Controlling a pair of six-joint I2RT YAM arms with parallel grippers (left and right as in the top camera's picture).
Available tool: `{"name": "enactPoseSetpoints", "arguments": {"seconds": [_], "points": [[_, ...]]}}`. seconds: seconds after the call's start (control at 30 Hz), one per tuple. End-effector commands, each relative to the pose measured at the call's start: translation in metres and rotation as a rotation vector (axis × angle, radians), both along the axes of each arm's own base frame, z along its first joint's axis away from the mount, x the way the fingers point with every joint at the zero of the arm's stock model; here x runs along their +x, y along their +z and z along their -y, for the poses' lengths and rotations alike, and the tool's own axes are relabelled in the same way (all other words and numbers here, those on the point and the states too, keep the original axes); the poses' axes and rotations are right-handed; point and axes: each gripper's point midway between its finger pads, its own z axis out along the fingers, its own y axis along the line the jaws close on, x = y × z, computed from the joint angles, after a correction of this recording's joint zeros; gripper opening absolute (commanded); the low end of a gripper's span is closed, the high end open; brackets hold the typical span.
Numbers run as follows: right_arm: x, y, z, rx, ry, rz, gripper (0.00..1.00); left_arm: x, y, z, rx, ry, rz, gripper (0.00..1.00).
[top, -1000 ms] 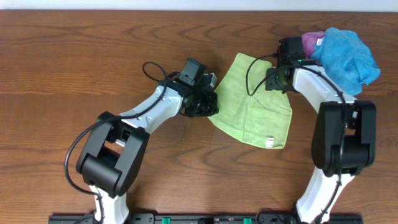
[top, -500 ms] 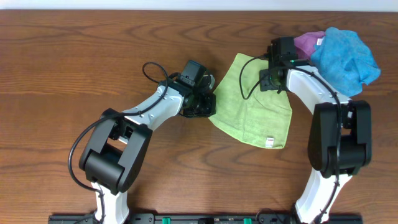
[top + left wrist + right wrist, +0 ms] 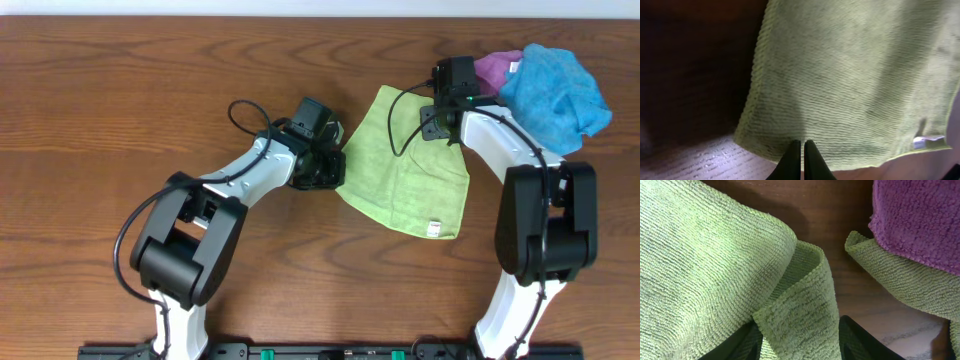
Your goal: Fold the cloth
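Update: right end effector (image 3: 800,337) has nudged over the lime-green cloth (image 3: 405,175) lying on the counter (image 3: 150,100), jaws apart but narrowing around its curled far corner, while left end effector (image 3: 802,147) stays clenched, empty, just above the left edge.

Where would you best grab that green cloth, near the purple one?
The curled-up corner of the cloth, nearest the purple cloth. It is doubled over into a loop that seems raised off the table, so come from above, one finger on each side of the fold. The right fingers straddle it.
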Motion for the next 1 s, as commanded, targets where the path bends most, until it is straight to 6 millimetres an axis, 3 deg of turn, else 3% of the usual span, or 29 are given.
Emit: {"name": "enactPoseSetpoints", "arguments": {"seconds": [0.0, 0.13, 0.23, 0.27, 0.5, 0.6, 0.77, 0.87, 0.97], "points": [[0.007, 0.021, 0.0, -0.016, 0.007, 0.049, 0.47, 0.004, -0.006, -0.001, 0.017, 0.004, -0.003, 0.06], [0.008, 0.022, 0.004, -0.039, -0.006, 0.053, 0.33, 0.004, -0.007, -0.003, 0.029, 0.008, -0.001, 0.06], [0.009, 0.025, 0.014, -0.089, -0.033, 0.065, 0.05, 0.003, -0.009, -0.005, 0.04, 0.004, -0.001, 0.06], [0.01, 0.026, 0.018, -0.109, -0.044, 0.07, 0.01, 0.003, -0.009, -0.006, 0.045, 0.005, -0.003, 0.05], [0.011, 0.032, 0.034, -0.188, -0.099, 0.093, 0.01, 0.002, -0.012, -0.01, 0.068, 0.011, -0.006, 0.06], [0.009, 0.038, 0.049, -0.254, -0.165, 0.109, 0.1, 0.002, -0.012, -0.011, 0.072, 0.011, -0.007, 0.06], [0.003, 0.053, 0.072, -0.375, -0.264, 0.135, 0.42, -0.002, -0.017, -0.02, 0.121, 0.001, -0.01, 0.06], [-0.001, 0.063, 0.068, -0.345, -0.267, 0.14, 0.59, -0.004, -0.018, -0.024, 0.135, -0.014, -0.013, 0.06], [-0.006, 0.087, 0.05, -0.206, -0.253, 0.174, 0.69, 0.002, -0.015, -0.03, 0.132, 0.006, -0.01, 0.05]]}}
